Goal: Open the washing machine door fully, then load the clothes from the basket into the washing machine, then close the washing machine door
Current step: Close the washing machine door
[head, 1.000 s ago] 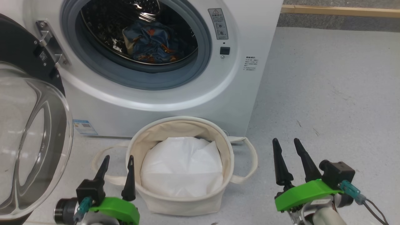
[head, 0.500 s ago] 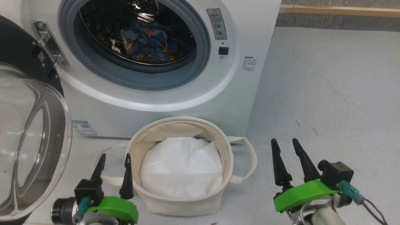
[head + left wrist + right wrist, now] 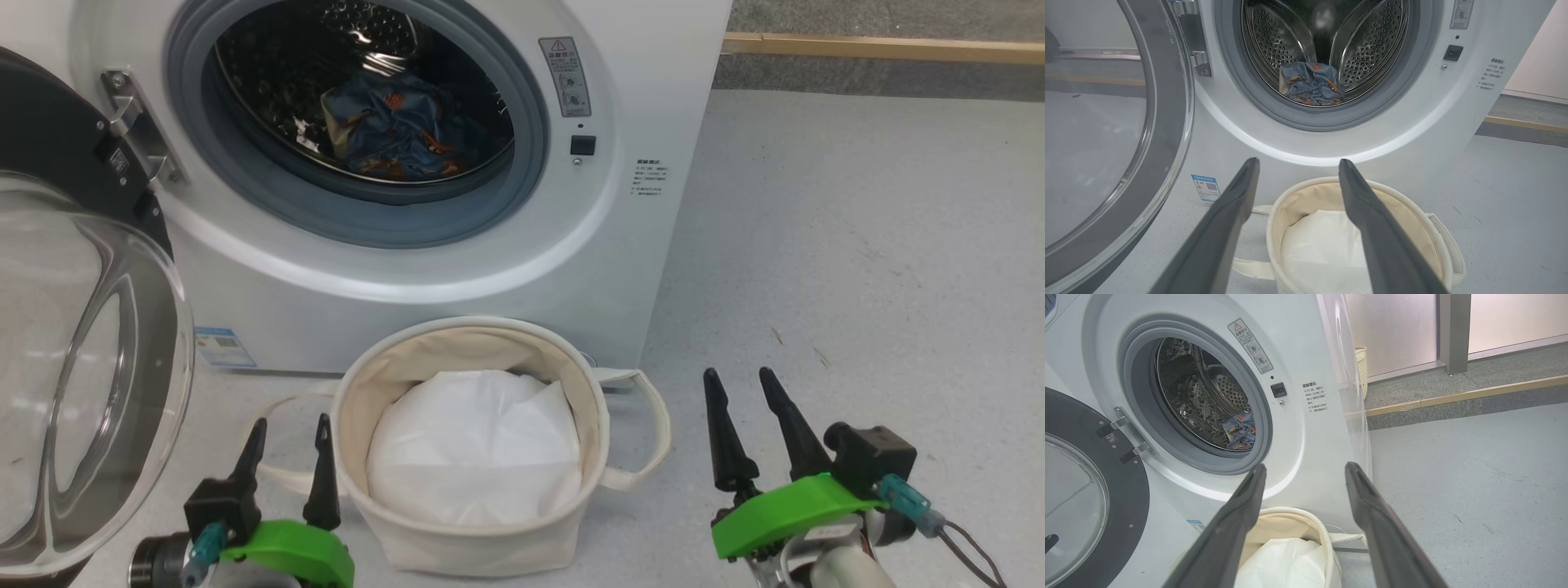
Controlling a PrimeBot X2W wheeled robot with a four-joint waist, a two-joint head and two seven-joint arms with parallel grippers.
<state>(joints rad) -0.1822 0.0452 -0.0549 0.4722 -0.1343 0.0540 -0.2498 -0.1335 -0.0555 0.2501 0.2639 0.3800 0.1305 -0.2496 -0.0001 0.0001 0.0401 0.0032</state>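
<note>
**Drum loaded, door wide, both grippers idle**

The machine stands with its round mouth uncovered. The door hangs out on the hinge at my left, well clear of the opening. I judge it is that wide so an arm can reach in unblocked. The basket sits on the floor just in front of the machine, below the mouth, which keeps the lift to the drum short. Only a white sheet lies in it.

The clothes, blue with orange print, lie heaped at the bottom of the drum. So I judge loading done and only the door left to close.

The left gripper hovers just beside the basket's left wall. The right gripper is off to the basket's right. Both have fingers spread wide and hold nothing.

A blue QR sticker sits low on the front. The warning label with its red triangle and the small print are too small for me to read.
</note>
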